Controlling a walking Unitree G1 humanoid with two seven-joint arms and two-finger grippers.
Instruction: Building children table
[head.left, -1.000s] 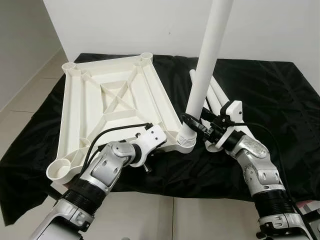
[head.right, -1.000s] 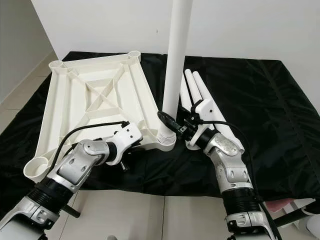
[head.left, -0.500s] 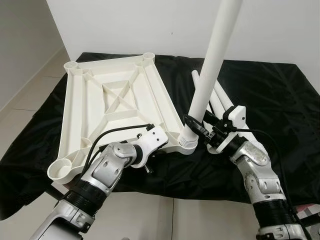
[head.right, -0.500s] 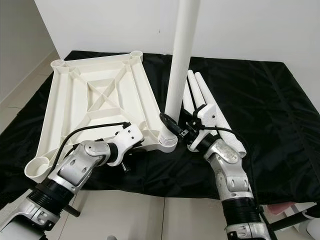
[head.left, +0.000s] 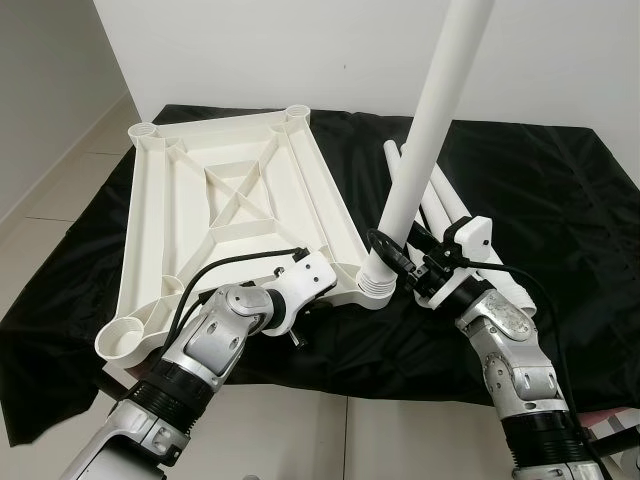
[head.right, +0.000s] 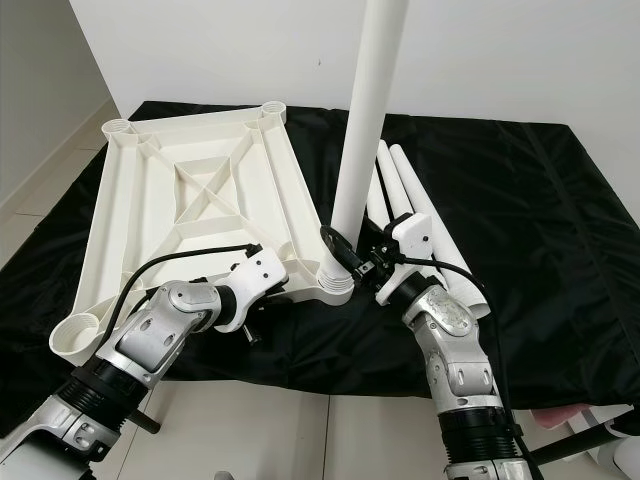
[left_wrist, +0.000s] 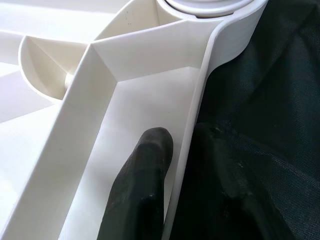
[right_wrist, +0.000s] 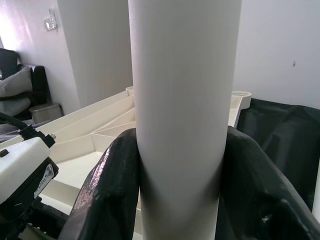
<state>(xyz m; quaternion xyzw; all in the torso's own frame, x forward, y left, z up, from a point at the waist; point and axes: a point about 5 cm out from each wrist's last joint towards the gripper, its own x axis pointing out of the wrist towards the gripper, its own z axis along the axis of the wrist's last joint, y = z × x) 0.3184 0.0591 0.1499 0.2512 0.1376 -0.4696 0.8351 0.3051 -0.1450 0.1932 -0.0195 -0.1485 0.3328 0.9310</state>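
No readable text, brand or nr anywhere. The white label (right_wrist: 44, 176) on the housing seen in the right wrist view carries print, but too small and blurred to read.

White walls (head.left: 250, 50), pale tiled floor (head.left: 60, 180)

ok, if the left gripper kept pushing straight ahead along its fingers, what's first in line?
Probably the tabletop's inner floor and the cloth-covered table just under the fingertips. The left gripper straddles the tabletop's rim wall, slanting down toward them. Depth is unclear.
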